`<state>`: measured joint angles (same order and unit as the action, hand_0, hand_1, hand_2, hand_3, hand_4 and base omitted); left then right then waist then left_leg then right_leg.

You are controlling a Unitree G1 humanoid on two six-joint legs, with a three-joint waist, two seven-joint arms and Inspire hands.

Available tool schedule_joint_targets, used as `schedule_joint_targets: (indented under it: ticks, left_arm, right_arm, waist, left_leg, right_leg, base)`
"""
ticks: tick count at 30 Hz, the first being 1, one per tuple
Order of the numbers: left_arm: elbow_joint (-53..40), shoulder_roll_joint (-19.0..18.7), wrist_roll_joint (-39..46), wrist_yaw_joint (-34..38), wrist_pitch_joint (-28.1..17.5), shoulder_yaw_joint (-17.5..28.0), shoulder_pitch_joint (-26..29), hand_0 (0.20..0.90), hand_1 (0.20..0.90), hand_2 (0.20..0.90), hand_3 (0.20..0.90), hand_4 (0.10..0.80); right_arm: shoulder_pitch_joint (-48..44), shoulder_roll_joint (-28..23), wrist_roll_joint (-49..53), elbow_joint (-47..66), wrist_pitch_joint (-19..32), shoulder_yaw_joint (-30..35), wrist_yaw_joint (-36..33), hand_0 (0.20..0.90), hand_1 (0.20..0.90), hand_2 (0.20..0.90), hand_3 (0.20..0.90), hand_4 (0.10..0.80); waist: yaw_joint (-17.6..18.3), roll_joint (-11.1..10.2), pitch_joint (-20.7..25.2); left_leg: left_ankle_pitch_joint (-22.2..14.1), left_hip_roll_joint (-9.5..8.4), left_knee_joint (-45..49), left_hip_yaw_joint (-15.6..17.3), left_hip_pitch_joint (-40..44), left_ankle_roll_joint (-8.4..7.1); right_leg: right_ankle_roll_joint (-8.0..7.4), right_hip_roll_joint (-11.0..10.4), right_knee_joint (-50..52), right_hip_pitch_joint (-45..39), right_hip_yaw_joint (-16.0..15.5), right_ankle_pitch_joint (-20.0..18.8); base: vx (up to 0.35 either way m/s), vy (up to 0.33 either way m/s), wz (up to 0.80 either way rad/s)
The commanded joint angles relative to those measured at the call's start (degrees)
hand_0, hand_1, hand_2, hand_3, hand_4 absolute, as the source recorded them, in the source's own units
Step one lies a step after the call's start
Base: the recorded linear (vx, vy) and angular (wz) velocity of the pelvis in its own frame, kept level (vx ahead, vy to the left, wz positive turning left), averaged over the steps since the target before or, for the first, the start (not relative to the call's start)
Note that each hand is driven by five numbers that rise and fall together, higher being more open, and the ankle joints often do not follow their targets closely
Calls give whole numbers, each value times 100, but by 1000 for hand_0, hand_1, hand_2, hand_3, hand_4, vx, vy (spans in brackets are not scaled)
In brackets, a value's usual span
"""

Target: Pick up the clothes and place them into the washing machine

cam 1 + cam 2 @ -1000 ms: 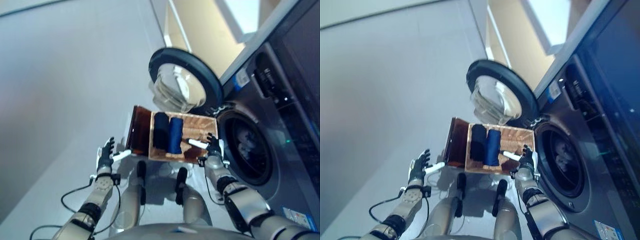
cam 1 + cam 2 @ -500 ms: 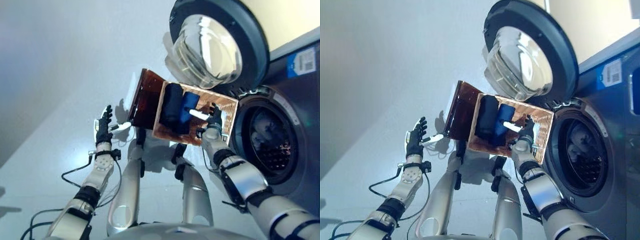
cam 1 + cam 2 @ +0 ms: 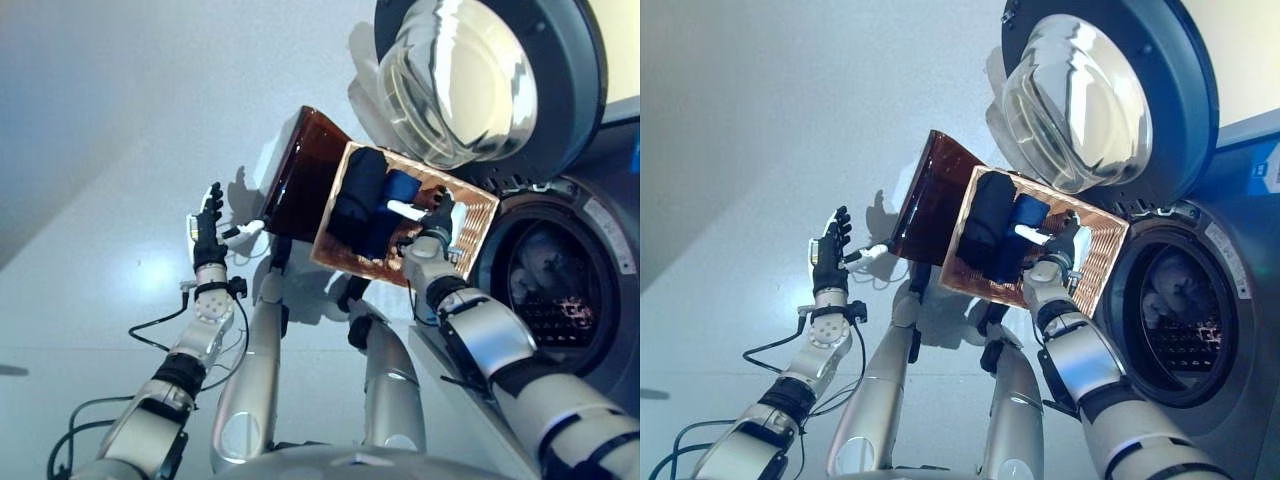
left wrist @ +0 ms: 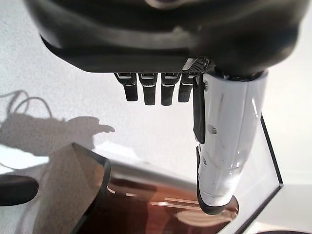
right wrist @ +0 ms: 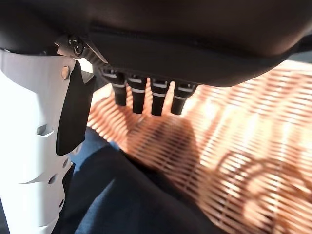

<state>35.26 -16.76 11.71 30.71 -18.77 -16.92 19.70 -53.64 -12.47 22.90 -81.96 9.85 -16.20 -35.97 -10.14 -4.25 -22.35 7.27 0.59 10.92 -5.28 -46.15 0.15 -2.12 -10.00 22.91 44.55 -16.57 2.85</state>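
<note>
A shallow wicker basket [image 3: 478,218] rests on a dark brown box [image 3: 298,180] beside the washing machine. In it lie a black rolled cloth [image 3: 357,196] and a blue cloth [image 3: 398,188]. My right hand [image 3: 437,222] is open over the basket's near right part, its white-covered thumb pointing at the blue cloth. In the right wrist view its straight fingers [image 5: 146,97] hang above the wicker [image 5: 253,146] and a dark blue cloth [image 5: 126,195]. My left hand [image 3: 207,235] is open and empty, left of the box; the left wrist view shows its fingers [image 4: 153,92] straight above the light floor.
The washing machine's round door [image 3: 480,80] stands open behind the basket. Its drum opening [image 3: 560,290] is to the right of the basket, with some pale cloth inside. Light floor [image 3: 90,150] spreads to the left.
The whole picture has shifted, so the camera has moved. Both hands stay open and have moved lower by the box and the basket.
</note>
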Motion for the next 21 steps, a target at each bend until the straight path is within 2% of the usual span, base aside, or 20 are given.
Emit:
schedule_joint_targets:
  ticks: [1,2,11,21]
  left_arm:
    - [-942,-251,-452,360,-348,22,-57,900,900,900,900,800]
    - [-958,-238,-471,386,-349,21,-58,900,900,900,900,800]
    - [-1132,-94,-598,238,-439,-264,9,900,900,900,900,800]
    - [-1128,-88,-615,134,-389,-348,-28,900,900,900,900,800]
  right_arm:
    - [-111,-442,-173,-188,-24,77,-431,900,900,900,900,800]
    - [-155,-489,-167,-241,-58,99,-434,900,900,900,900,800]
    - [-116,-1217,-79,-658,-252,429,-310,900,900,900,900,800]
    - [54,-1327,-118,-673,-292,546,-315,900,900,900,900,800]
  waist:
    - [-219,25,59]
    - [-236,27,84]
    - [-603,338,-7]
    - [-760,405,-20]
  left_leg:
    - [-503,-34,654,174,-559,-415]
    - [-676,-29,663,140,-532,-450]
    - [-654,-170,731,-13,-743,-420]
    - [-589,-252,656,-123,-790,-421]
  right_leg:
    - [-390,-264,-543,-244,221,-379]
    - [-433,-263,-482,-262,247,-222]
    - [-459,-397,-254,-129,106,-77]
    - [-481,-438,-279,-155,-17,-46]
  base:
    - [83,-10,20]
    - [95,-16,27]
    - [19,-9,17]
    - [26,-7,11]
